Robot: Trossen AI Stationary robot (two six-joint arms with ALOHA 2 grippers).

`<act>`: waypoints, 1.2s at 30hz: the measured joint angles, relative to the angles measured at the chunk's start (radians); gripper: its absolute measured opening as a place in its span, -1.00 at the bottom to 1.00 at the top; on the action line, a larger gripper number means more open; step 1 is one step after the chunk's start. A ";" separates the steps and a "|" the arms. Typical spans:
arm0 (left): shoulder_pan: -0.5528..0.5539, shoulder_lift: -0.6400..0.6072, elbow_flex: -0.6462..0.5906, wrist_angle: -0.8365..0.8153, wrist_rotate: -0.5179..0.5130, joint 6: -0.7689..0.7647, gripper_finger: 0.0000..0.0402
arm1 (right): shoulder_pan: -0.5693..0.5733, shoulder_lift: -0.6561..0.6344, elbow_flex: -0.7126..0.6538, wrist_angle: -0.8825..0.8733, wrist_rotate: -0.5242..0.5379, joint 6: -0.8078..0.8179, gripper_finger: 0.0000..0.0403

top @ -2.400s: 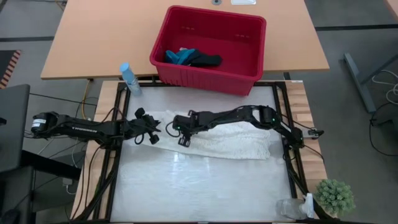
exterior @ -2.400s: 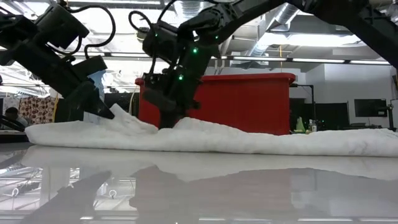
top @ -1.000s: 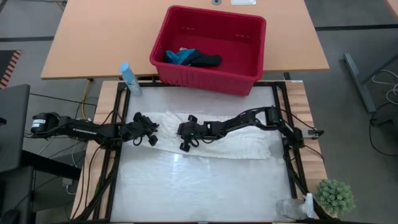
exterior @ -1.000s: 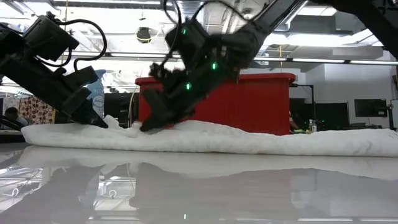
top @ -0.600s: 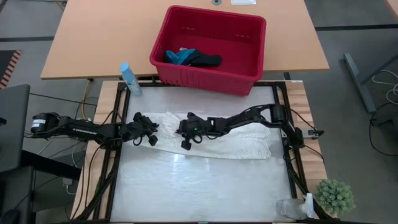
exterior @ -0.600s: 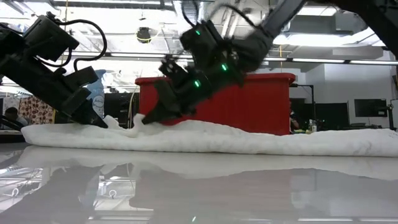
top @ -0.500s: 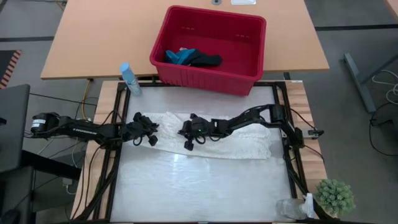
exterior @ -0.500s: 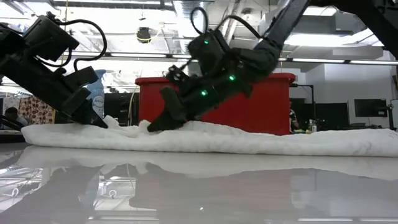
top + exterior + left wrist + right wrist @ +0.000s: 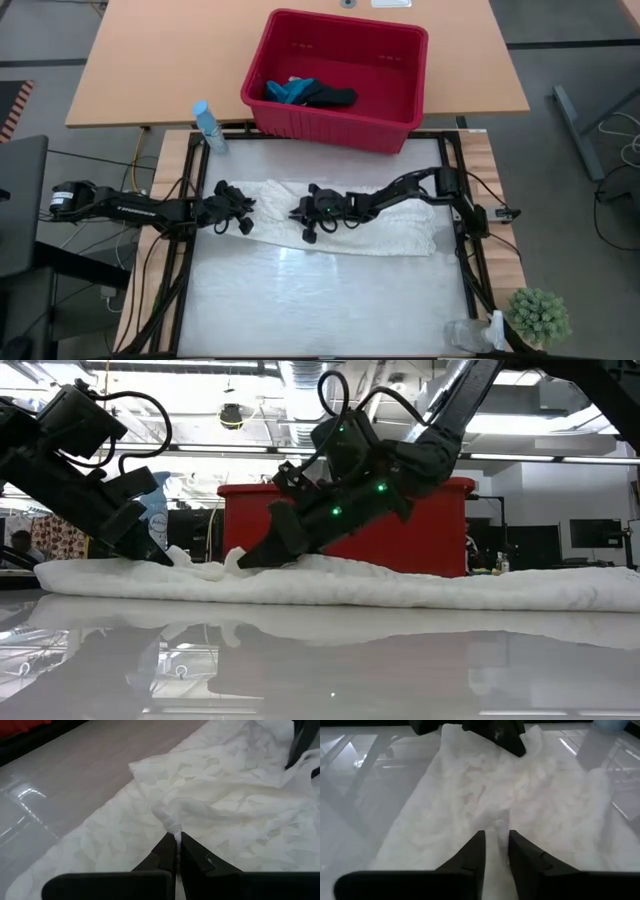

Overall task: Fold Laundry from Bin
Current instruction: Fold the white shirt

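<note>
1. High view: white lacy cloth (image 9: pixel 345 222) lies spread across my table (image 9: pixel 300 300). My left pincer (image 9: pixel 243 212) sits at its left end, my right pincer (image 9: pixel 303 215) near its middle. The red bin (image 9: pixel 400 95) stands beyond, holding a teal item (image 9: pixel 285 90) and a dark item (image 9: pixel 330 97).
2. Low view: my left pincer (image 9: pixel 160 552) touches the cloth's raised edge; my right pincer (image 9: pixel 250 557) touches a raised fold of the cloth.
3. Left wrist view: my left pincer (image 9: pixel 176 851) is pressed together, pinching a peak of the cloth.
4. Right wrist view: my right pincer (image 9: pixel 495 851) stands slightly spread, with cloth seen in the gap; I cannot tell whether it grips.
</note>
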 joint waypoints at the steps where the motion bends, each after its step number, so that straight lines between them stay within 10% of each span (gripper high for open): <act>1: 0.000 0.000 0.000 0.000 0.000 -0.002 -1.00 | -0.001 0.000 0.000 -0.001 0.000 -0.010 -0.46; 16: 0.000 0.000 0.001 0.000 -0.001 -0.004 -1.00 | -0.006 0.000 0.058 -0.077 0.001 -0.162 0.01; 36: 0.000 0.000 0.001 0.000 0.003 -0.012 -1.00 | 0.000 0.000 0.118 -0.208 0.076 -0.184 -0.54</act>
